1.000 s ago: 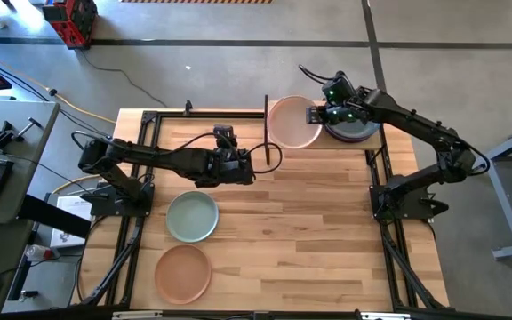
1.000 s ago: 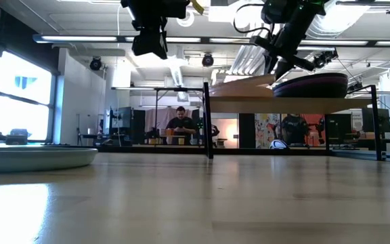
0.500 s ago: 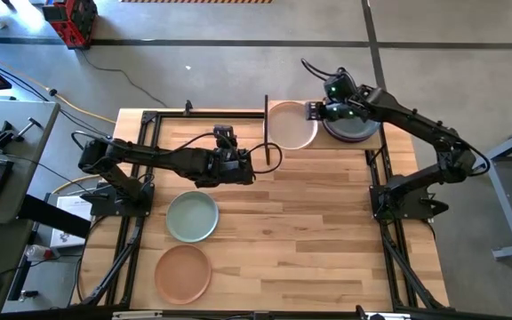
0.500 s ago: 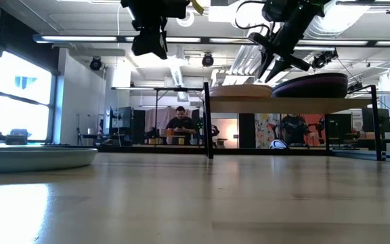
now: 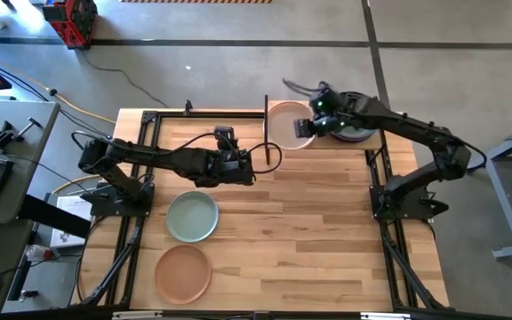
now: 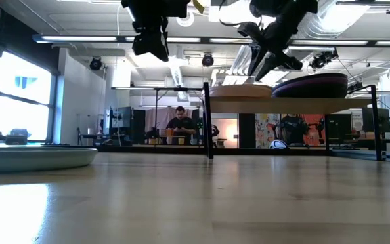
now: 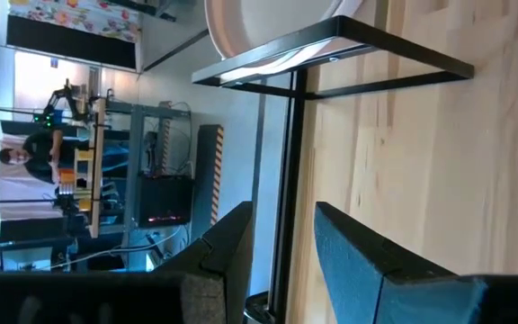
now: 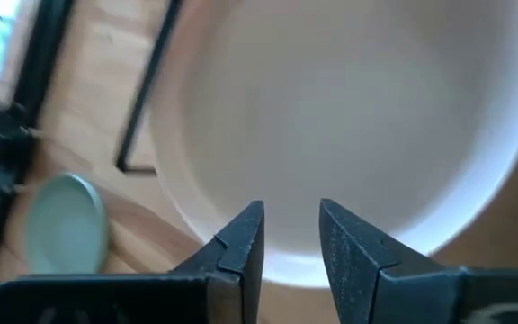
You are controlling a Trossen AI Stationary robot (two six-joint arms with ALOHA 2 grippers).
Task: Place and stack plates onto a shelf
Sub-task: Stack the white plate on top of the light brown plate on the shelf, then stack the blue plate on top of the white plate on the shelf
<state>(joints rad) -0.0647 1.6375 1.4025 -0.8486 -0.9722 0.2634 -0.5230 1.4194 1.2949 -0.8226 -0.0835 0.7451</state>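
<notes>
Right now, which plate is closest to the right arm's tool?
The beige plate on the shelf. The right tool hangs over its rim, beside the purple plate; the sage green plate and peach plate lie far off on the table.

A plate and a stack of plates (image 5: pixel 289 124) (image 5: pixel 352 133) sit side by side on the shelf (image 6: pixel 296 100); two more (image 5: pixel 192 216) (image 5: pixel 183 273) lie on the table (image 5: pixel 327 240).
</notes>
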